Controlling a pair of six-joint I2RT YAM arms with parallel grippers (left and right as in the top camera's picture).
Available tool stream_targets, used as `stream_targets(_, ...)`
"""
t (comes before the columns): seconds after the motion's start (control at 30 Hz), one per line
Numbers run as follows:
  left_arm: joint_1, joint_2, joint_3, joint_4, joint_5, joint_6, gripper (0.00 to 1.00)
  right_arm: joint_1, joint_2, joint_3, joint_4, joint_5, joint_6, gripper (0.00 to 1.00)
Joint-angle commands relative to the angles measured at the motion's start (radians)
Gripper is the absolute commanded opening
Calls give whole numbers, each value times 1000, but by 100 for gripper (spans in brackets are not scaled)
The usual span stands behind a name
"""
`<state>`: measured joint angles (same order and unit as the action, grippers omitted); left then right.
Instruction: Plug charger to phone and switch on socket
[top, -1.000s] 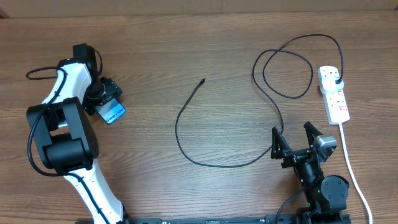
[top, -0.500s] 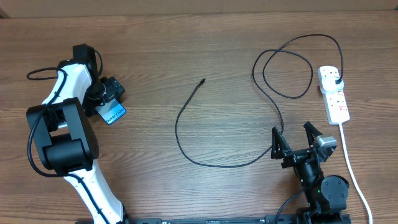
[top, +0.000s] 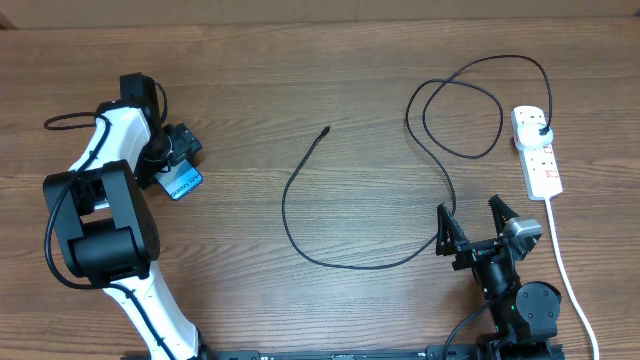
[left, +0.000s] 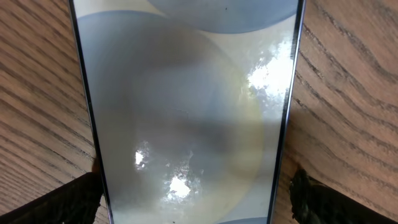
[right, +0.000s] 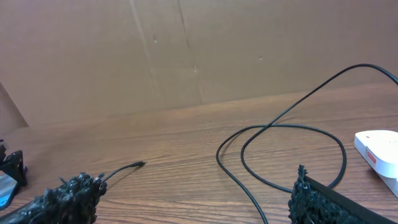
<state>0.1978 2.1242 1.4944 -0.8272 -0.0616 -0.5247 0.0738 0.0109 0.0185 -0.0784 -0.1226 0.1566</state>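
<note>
The phone (top: 184, 183) lies flat on the wood at the left, its screen lit blue. My left gripper (top: 175, 156) hangs over its far end, open. In the left wrist view the phone (left: 186, 106) fills the frame, and the left gripper (left: 193, 202) straddles it with a dark finger outside each long edge. The charger cable (top: 300, 240) curves across the middle; its connector tip (top: 326, 130) lies free, and its plug (top: 541, 131) sits in the socket (top: 538, 155) at the right. My right gripper (top: 472, 222) stands open near the front, empty, with the cable (right: 249, 186) on the table below it.
The socket's white cord (top: 565, 270) runs down to the front edge beside the right arm. A cable loop (top: 460, 115) lies left of the socket. A brown cardboard wall (right: 186, 50) closes the far side of the table.
The left jaws have spread wider around the phone. The phone, the cable and the right arm have stayed put.
</note>
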Motion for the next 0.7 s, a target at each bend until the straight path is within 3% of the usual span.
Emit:
stream_targets(0.0,-8,64,-51,21,68,-13,100,5,-8,-11,5,9,-5,100)
stream_targets(0.3,0,64,-51,29,68,-107,100,5,-8,-11,5,9,-5,100)
stream_targets(0.67,18,64,-51,10,62,-90,100,5,-8,-11,5,9,-5,100)
